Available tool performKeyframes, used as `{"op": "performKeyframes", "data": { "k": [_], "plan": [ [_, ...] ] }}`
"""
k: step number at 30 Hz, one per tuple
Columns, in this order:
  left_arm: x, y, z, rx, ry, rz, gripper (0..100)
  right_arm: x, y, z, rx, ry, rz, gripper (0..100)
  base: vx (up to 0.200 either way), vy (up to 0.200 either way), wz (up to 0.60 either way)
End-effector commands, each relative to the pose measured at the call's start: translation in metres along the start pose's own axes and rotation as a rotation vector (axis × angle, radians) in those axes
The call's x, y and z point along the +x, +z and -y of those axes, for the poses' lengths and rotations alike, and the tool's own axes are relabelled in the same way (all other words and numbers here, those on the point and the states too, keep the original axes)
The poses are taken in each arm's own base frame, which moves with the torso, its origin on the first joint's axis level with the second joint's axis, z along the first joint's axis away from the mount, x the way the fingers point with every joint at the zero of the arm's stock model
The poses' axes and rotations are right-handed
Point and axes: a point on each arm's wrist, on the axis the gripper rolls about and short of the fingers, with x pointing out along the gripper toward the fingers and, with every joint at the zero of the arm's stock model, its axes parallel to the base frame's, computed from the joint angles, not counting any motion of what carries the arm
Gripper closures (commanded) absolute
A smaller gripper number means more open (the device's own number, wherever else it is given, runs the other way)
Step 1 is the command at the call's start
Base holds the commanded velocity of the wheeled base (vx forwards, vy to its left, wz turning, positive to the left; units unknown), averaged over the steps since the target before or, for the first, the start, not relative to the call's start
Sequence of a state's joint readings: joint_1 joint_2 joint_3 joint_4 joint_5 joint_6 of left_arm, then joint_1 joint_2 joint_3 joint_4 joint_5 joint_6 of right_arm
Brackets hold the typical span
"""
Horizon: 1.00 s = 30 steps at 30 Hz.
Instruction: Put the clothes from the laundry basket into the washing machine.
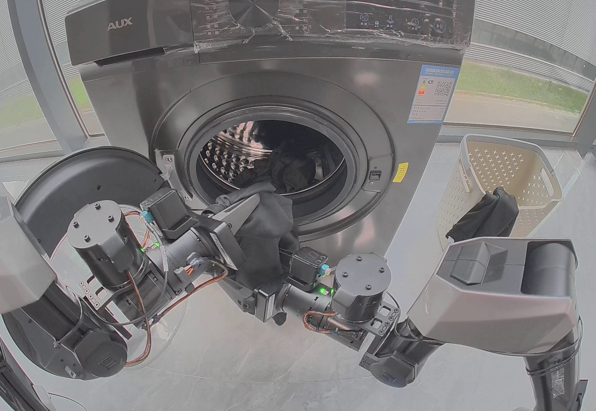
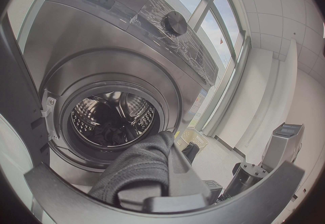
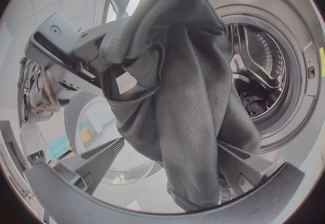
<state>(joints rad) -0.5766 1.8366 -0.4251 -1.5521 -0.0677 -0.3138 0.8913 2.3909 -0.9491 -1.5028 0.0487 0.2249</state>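
The washer [image 1: 273, 89] stands ahead, its door [image 1: 87, 182] swung open to the left. Clothes [image 1: 292, 173] lie in the drum [image 1: 236, 151], at its bottom. Before the opening, at its lower rim, a garment [image 1: 267, 232] hangs from the left gripper [image 1: 248, 207], which pinches its top from the left. The right gripper [image 3: 169, 141] sits below and to the right, its fingers [image 3: 101, 157] spread on either side of the hanging cloth. The basket [image 1: 546, 182] stands on the floor right of the washer, near it, with a second garment [image 1: 487, 216] draped over its front rim.
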Motion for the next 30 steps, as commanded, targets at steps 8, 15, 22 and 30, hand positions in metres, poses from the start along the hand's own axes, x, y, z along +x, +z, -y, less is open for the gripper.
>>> {"op": "performKeyframes", "data": {
  "k": [8,15,22,30],
  "plan": [
    [0.000,-0.001,-0.001,-0.001,0.003,-0.005,100,0.002,0.000,-0.002,-0.001,-0.001,0.023,100,0.000,0.000,0.00],
    [0.001,-0.002,-0.002,-0.002,0.006,-0.007,100,-0.004,0.010,-0.009,-0.001,0.009,0.036,100,0.000,0.000,0.00],
    [0.002,0.005,-0.013,0.004,0.043,0.020,100,-0.036,0.028,-0.010,0.000,-0.013,-0.011,100,0.000,0.000,0.00],
    [0.003,0.005,-0.015,0.008,0.047,0.023,100,-0.057,0.024,-0.005,-0.018,-0.043,-0.069,100,0.000,0.000,0.00]
  ]
}}
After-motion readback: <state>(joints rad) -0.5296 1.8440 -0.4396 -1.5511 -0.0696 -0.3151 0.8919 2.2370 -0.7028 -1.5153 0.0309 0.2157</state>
